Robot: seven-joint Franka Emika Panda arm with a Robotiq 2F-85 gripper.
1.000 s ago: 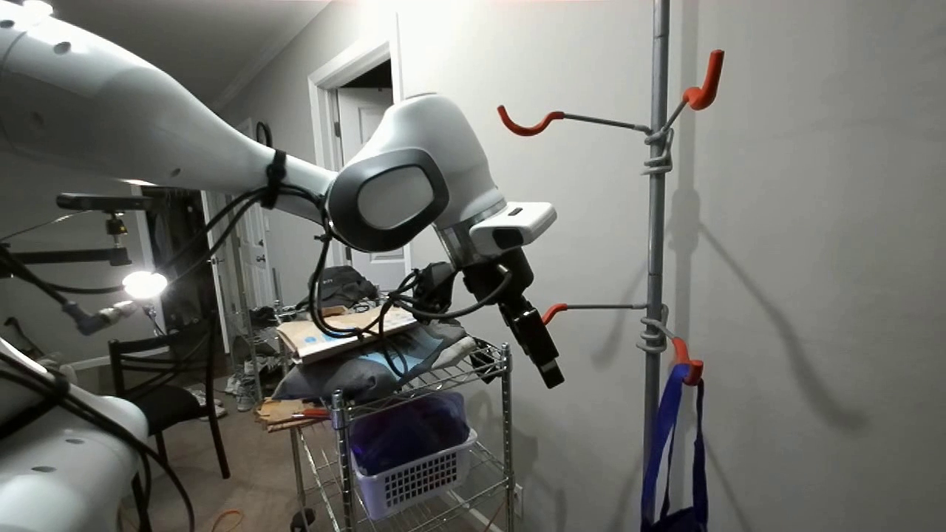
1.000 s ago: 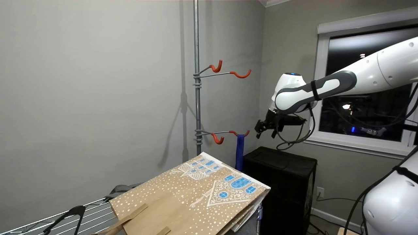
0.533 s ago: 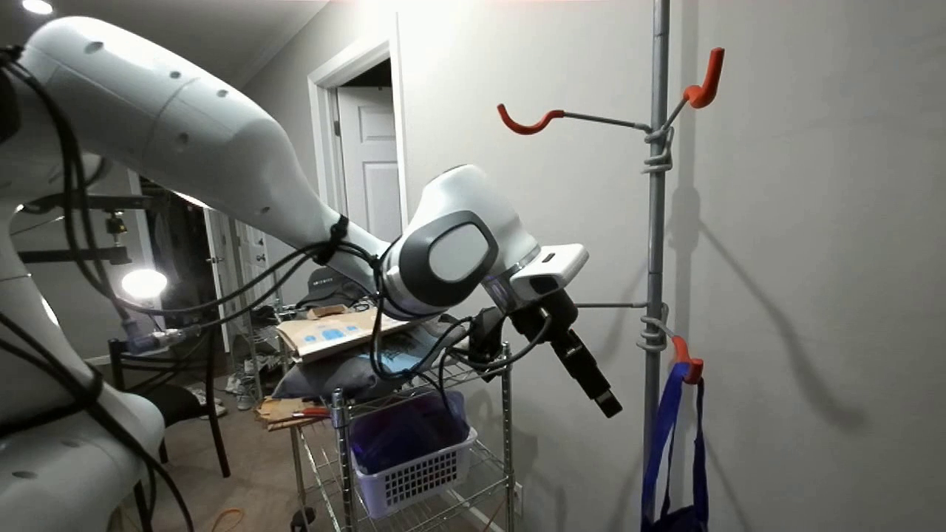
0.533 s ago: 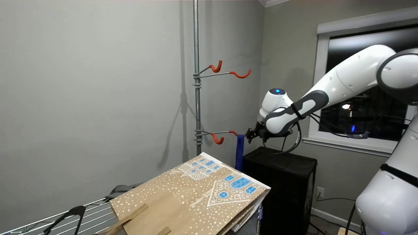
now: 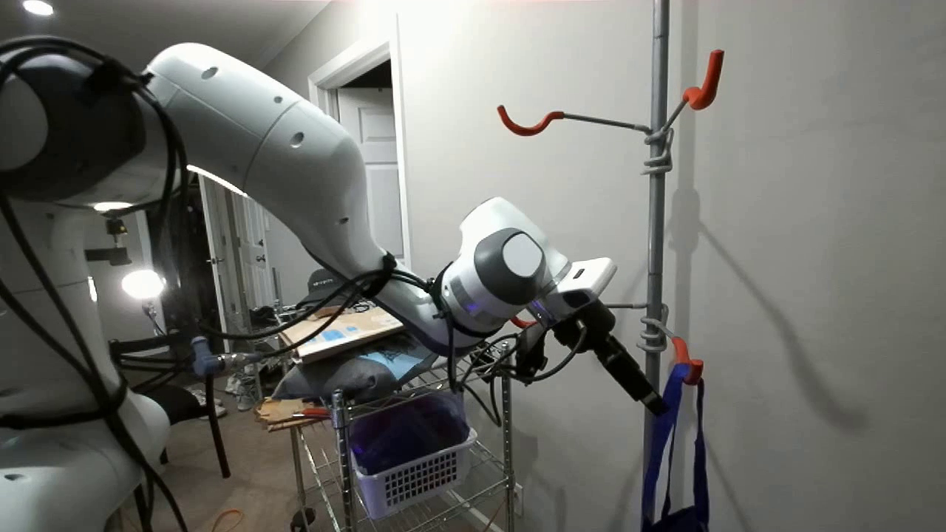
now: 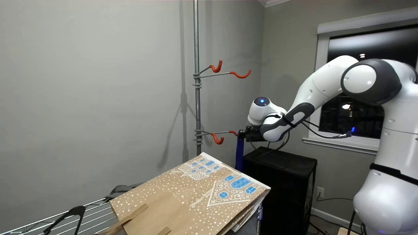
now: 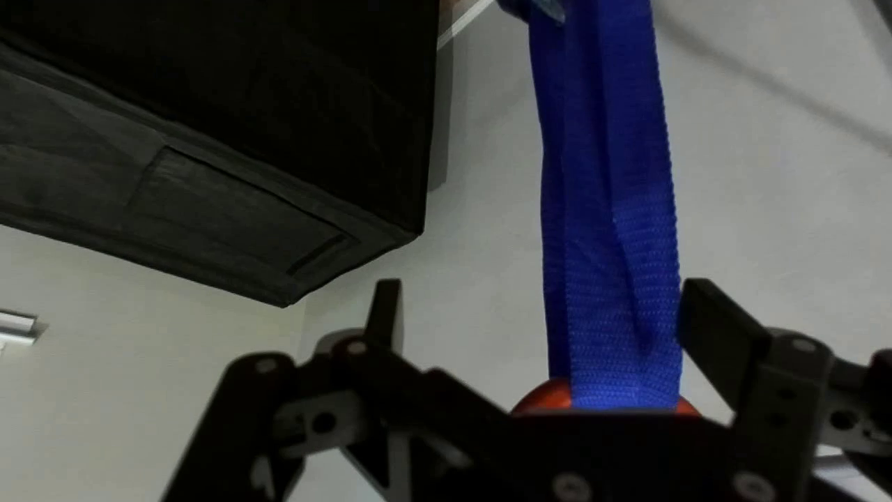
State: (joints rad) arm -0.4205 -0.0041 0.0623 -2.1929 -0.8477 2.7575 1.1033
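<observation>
A pale grey wall [image 5: 813, 222] is filling the three o'clock side of the room in an exterior view, with a steel pole [image 5: 655, 236] standing before it and a wire rack [image 5: 508, 428] carrying a plastic basket [image 5: 414, 484] toward half past six. At half past four a blue strap [image 5: 656, 458] is hanging over a red hook [image 5: 692, 372], and the gripper [image 5: 655, 405] is pointing down at it from the ten o'clock side. In an exterior view a window [image 6: 375, 45] is showing at two o'clock, a patterned paper bag [image 6: 192, 195] is lying at six and a black box [image 6: 282, 192] is standing at half past four, while the gripper is covering the strap's top. In the wrist view the fingers [image 7: 721, 338] are standing wide apart and gripping nothing; the strap is showing between them, nearer the four o'clock finger, though whether it is touching I cannot tell. Sitting so off-centre, the strap is risking a shove sideways or a pinch on one edge alone if the fingers close, and with the hook so near, a knuckle could be knocking the loop off. The strap is looking deep blue, flat and finely ribbed, doubling into lengthwise layers with a shadowed crease; a grey, shiny piece [image 7: 549, 10] at its twelve o'clock end is showing too little to name.
</observation>
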